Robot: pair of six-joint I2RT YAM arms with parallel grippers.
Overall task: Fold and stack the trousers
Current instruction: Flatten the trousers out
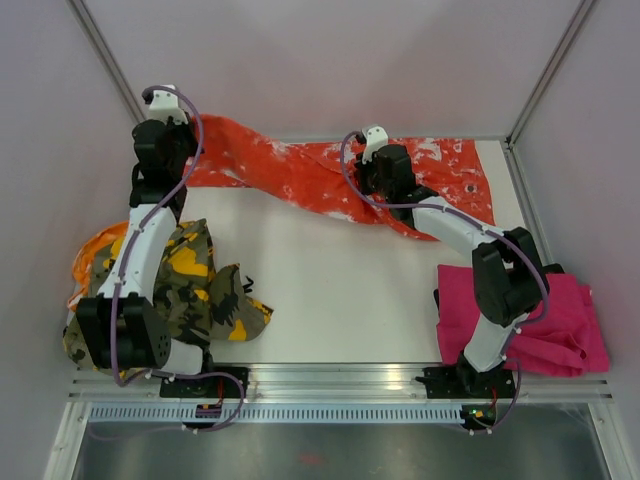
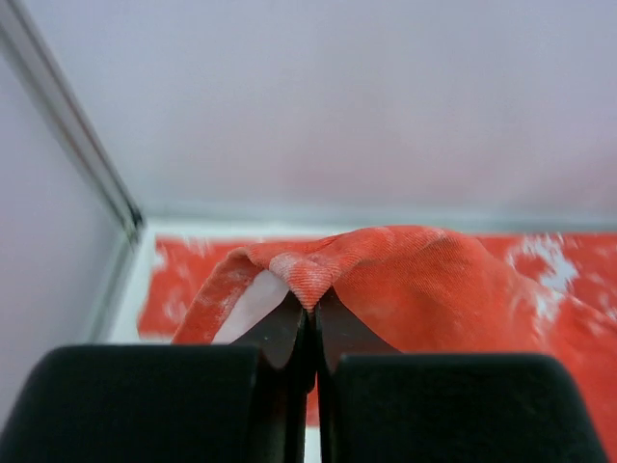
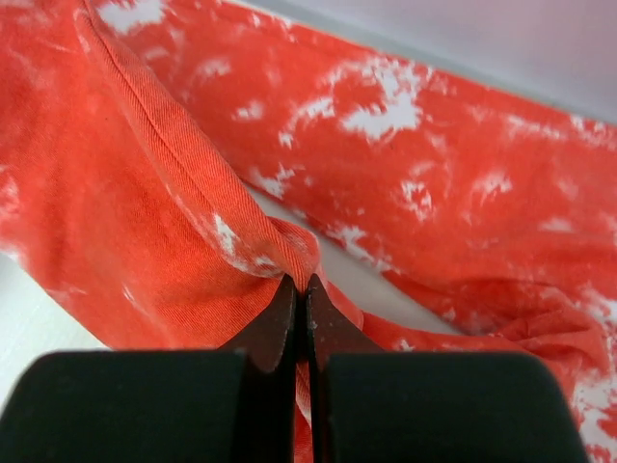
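The orange-red trousers [image 1: 300, 165] with white splatter print stretch along the back of the table, twisted in the middle. My left gripper [image 2: 310, 299] is shut on a pinched fold of the orange-red trousers [image 2: 405, 280] at their left end, near the back left corner. My right gripper [image 3: 301, 285] is shut on a fold of the orange-red trousers [image 3: 145, 222] near their middle. In the top view the left gripper [image 1: 165, 150] and the right gripper [image 1: 385, 175] are mostly hidden by their wrists. Camouflage trousers [image 1: 195, 280] lie bunched at the front left. Magenta pink trousers [image 1: 555, 325] lie folded at the front right.
White walls with metal corner posts [image 1: 105, 60] close the table [image 1: 330, 290] at the back and sides. A metal rail [image 1: 340, 380] runs along the near edge by the arm bases. The left arm lies over the camouflage pile.
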